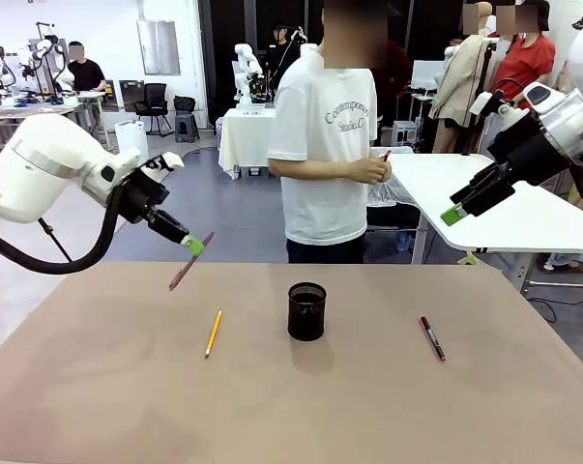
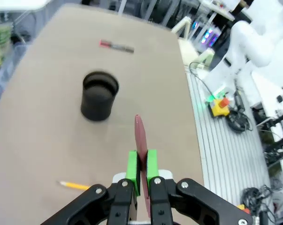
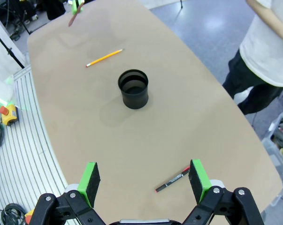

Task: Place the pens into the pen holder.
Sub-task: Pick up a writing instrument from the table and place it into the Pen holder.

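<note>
The black mesh pen holder (image 1: pixel 306 310) stands upright at the table's middle, also seen as a dark cup (image 2: pixel 99 95) and from above (image 3: pixel 133 88). My left gripper (image 1: pixel 193 246) is shut on a dark red pen (image 1: pixel 190 262) and holds it in the air over the table's left part; the pen (image 2: pixel 141 140) sticks out past the green pads. A yellow pencil (image 1: pixel 214 333) lies left of the holder. A black marker with red ends (image 1: pixel 432 337) lies to its right. My right gripper (image 1: pixel 452 215) hangs open high at the right, above the marker (image 3: pixel 172 179).
A person in a white T-shirt (image 1: pixel 325 145) stands at the far side, hands together at the waist. A white table (image 1: pixel 504 203) stands behind at the right. The tan tabletop (image 1: pixel 291 406) has free room in front of the holder.
</note>
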Available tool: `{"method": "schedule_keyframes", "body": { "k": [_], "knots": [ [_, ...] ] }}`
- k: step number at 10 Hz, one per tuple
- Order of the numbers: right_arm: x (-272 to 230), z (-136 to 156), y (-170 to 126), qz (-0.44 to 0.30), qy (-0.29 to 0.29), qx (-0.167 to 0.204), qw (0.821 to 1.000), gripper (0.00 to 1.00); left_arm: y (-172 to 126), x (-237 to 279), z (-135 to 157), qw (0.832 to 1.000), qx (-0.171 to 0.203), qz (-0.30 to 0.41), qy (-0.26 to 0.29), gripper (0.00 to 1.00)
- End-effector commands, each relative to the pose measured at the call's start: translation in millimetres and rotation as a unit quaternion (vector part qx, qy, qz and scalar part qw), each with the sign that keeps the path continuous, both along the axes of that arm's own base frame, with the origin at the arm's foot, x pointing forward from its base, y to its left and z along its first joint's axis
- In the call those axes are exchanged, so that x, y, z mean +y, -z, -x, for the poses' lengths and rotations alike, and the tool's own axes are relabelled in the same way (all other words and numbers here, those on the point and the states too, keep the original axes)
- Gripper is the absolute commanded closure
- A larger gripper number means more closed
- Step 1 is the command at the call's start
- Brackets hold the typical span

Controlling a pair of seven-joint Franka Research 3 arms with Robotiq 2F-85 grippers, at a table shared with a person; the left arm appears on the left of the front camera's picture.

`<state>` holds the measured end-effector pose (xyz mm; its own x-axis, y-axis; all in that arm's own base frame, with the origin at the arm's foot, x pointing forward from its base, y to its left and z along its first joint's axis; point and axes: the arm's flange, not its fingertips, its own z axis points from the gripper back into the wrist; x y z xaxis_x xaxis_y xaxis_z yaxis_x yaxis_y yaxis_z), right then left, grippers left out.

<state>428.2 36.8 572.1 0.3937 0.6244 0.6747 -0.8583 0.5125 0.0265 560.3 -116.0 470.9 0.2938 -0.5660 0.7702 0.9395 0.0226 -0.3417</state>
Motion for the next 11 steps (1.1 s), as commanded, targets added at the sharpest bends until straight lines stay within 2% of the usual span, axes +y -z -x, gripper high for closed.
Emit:
{"method": "schedule_keyframes", "body": {
  "k": [1,3,5,8,10,11],
  "knots": [
    [0,-1,-1,-0.005,0.001,-0.004,1.0,0.0,-16,20,10,0.991,-0.052,0.116,0.037,1.0],
    [0,-1,-1,-0.005,0.001,-0.004,1.0,0.0,-27,39,19,0.971,-0.117,0.198,0.061,1.0],
    [0,-1,-1,-0.005,0.001,-0.004,1.0,0.0,-34,65,29,0.952,-0.19,0.237,0.044,1.0],
    [0,-1,-1,-0.005,0.001,-0.004,1.0,0.0,-40,86,32,0.93,-0.226,0.289,0.004,1.0],
    [0,-1,-1,-0.005,0.001,-0.004,1.0,0.0,-41,85,31,0.928,-0.219,0.3,-0.007,1.0],
    [0,-1,-1,-0.005,0.001,-0.004,1.0,0.0,-41,90,27,0.936,-0.219,0.275,0.0,1.0]
  ]
}}
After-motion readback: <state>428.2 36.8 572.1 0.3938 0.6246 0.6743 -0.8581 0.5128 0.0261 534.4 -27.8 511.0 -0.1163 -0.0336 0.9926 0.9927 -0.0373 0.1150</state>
